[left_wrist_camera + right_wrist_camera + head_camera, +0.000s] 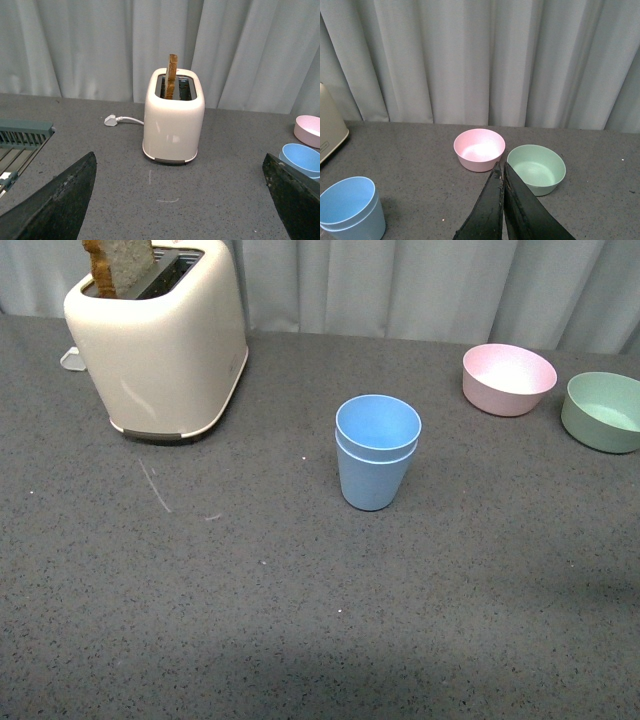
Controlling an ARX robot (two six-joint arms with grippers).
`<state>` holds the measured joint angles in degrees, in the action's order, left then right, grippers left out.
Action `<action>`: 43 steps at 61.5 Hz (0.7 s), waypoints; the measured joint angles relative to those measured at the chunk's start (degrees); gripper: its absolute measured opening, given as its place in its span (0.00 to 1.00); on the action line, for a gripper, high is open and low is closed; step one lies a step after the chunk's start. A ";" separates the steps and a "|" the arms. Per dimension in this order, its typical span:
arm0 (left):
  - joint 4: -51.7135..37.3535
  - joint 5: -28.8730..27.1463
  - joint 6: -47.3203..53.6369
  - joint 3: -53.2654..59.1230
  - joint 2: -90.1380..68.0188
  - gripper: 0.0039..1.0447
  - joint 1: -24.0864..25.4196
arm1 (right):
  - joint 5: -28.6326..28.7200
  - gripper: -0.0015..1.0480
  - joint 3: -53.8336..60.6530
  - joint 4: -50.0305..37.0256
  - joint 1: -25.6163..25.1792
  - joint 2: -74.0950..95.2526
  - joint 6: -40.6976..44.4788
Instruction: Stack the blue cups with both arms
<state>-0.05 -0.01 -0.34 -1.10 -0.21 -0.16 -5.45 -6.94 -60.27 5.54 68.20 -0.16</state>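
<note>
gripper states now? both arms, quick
Left gripper: open, fingers wide apart, holding nothing.
Right gripper: shut, fingers pressed together, holding nothing.

A staged kitchen-style test setup: a dark speckled worktop (300, 620) carries a cream toaster (160, 340) with toast at upper left and bowls (508, 378) at upper right, backed wholly by grey curtains (480, 60).

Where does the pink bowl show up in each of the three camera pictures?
Front view: pink bowl at upper right, left of the green bowl.
Left wrist view: cut off at the right edge, above the stacked blue cups.
Right wrist view: centre.
Shared landmark: the blue cups appear in all three.
</note>
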 joint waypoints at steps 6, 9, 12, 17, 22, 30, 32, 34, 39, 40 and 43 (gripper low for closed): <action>0.00 -0.02 0.00 0.00 0.00 0.94 0.02 | 1.05 0.01 1.90 3.26 -0.85 -5.09 -0.02; 0.02 -0.02 0.00 0.00 0.00 0.94 0.00 | 3.48 0.01 2.64 4.94 -2.43 -7.45 -0.02; 0.02 -0.02 0.00 0.00 0.00 0.94 0.02 | 5.01 0.01 3.28 6.69 -4.17 -9.94 0.00; 0.02 -0.02 0.00 0.00 0.00 0.94 0.02 | 4.92 0.01 4.17 9.55 -5.35 -13.79 -0.02; 0.02 0.00 0.00 0.00 0.00 0.94 0.02 | 5.20 0.01 4.94 12.50 -5.40 -17.51 -0.02; 0.02 -0.02 0.00 0.00 0.00 0.94 0.02 | 5.35 0.01 5.92 17.88 -5.40 -23.91 -0.02; 0.02 -0.02 0.00 0.00 0.00 0.94 0.02 | 5.35 0.01 6.05 19.02 -5.40 -25.22 -0.02; 0.02 -0.02 0.00 0.00 0.00 0.94 0.02 | 5.35 0.01 6.21 20.33 -5.40 -26.86 -0.02; 0.02 -0.02 0.00 0.00 0.00 0.94 0.00 | 5.35 0.01 6.43 23.28 -5.42 -30.10 0.00; 0.02 -0.02 0.00 0.00 0.00 0.94 0.00 | 5.33 0.01 6.45 23.63 -5.42 -30.47 -0.02; 0.02 -0.02 0.00 0.00 0.00 0.94 0.02 | 5.35 0.01 6.60 25.75 -5.42 -32.87 -0.02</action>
<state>-0.03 -0.03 -0.34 -1.10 -0.21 -0.14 -0.10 -0.34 -34.52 0.12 35.33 -0.19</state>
